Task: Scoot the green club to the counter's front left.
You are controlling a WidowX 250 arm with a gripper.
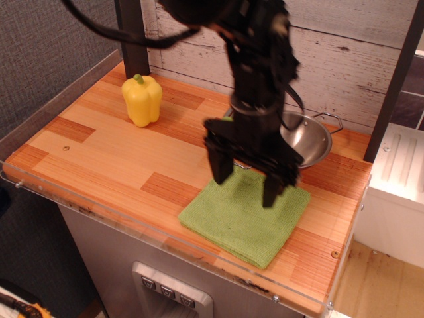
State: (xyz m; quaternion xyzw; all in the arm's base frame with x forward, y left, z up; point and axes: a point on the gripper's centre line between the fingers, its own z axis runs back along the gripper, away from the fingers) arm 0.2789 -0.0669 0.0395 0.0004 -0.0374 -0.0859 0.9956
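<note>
The green club, a flat square light-green knitted cloth (242, 225), lies on the counter (119, 156) at the front right. My black gripper (246, 187) hangs over the cloth's far half with its two fingers wide apart and pointing down, holding nothing. Whether the fingertips touch the cloth I cannot tell. The arm hides the cloth's far edge.
A steel bowl (311, 139) stands behind the cloth, partly hidden by the arm. A yellow toy pepper (142, 99) stands at the back left. A clear plastic rim (165, 232) runs along the front edge. A wood-plank wall rises behind.
</note>
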